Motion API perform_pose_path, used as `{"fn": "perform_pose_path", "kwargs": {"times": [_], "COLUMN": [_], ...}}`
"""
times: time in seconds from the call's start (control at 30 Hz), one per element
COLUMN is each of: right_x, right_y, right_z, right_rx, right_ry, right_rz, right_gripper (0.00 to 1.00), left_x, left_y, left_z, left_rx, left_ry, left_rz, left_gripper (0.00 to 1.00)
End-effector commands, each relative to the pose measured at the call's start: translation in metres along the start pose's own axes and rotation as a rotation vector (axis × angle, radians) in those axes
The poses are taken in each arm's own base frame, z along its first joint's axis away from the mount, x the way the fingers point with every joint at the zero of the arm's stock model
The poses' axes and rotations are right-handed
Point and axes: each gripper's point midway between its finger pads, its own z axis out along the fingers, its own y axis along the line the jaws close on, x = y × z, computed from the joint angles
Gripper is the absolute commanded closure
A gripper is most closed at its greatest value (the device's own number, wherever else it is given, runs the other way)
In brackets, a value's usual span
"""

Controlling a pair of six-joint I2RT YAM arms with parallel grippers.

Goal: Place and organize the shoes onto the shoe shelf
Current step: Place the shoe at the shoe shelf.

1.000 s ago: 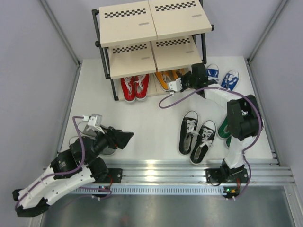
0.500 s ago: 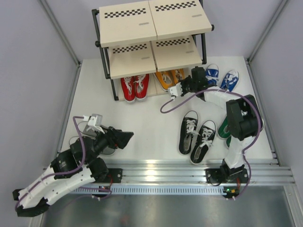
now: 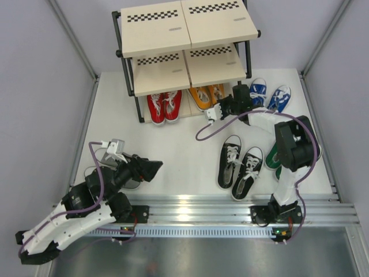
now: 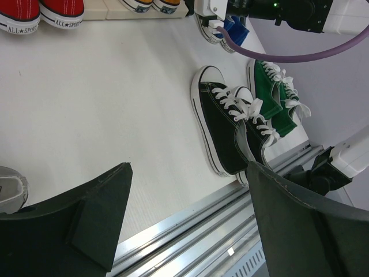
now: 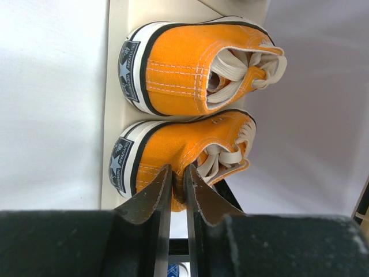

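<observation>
One view, right wrist, shows right fingers (image 5: pixel 161 196) pinching orange shoe (image 5: pixel 167 156); left fingers (image 4: pixel 92 213) apart.

Two shoe pairs (image 3: pixel 157 108) side by side on the shoe shelf's (image 3: pixel 155 34) bottom board, other pairs (image 3: pixel 230 157) on the table (image 3: pixel 173 144).

top: overhead | left wrist: low, distant | right wrist: close | shared: orange shoes (image 5: pixel 179 69)

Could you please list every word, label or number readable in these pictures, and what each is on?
"ALL SPORT", star between the words: heel sole strip of the red canvas sneakers.
Heel patches of the orange canvas sneakers: star visible, lettering too blurred to read.
Small dark marks on the black-framed beige shoe shelf: too small to read.
</observation>
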Motion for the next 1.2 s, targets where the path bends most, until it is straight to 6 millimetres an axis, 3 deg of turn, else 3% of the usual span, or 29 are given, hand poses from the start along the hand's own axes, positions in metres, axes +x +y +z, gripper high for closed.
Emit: {"fn": "perform_pose_path", "kwargs": {"times": [0.0,0.4,0.47,0.53,0.7,0.97,1.1,1.17], "right_x": [-0.015,-0.020,-0.021,-0.022,-0.023,-0.048,-0.069,-0.088], "right_y": [-0.039,-0.041,-0.043,-0.042,-0.041,-0.053,-0.045,-0.031], "right_z": [-0.011,-0.018,-0.020,-0.022,-0.027,-0.064,-0.094,-0.118], "right_rx": [0.113,0.116,0.120,0.123,0.131,0.149,0.113,0.044], "right_ry": [-0.040,-0.041,-0.040,-0.039,-0.034,-0.081,-0.103,-0.126], "right_rz": [-0.076,-0.082,-0.084,-0.082,-0.087,-0.032,0.076,0.208], "right_gripper": [0.85,0.74,0.68,0.56,0.47,0.31,0.27,0.26], "left_x": [-0.004,-0.005,-0.005,-0.005,-0.005,-0.006,-0.008,-0.008], "left_y": [-0.002,-0.002,-0.002,-0.002,-0.002,0.000,0.006,0.009], "left_z": [-0.002,-0.003,-0.003,-0.002,-0.003,-0.002,0.000,0.004], "left_rx": [0.016,0.020,0.020,0.018,0.021,0.011,-0.032,-0.067], "left_ry": [-0.021,-0.027,-0.027,-0.027,-0.026,-0.033,-0.051,-0.053], "left_rz": [0.006,0.001,0.001,0.001,0.002,-0.004,-0.035,-0.067], "left_gripper": [0.13,0.13,0.14,0.13,0.13,0.13,0.13,0.12]}}
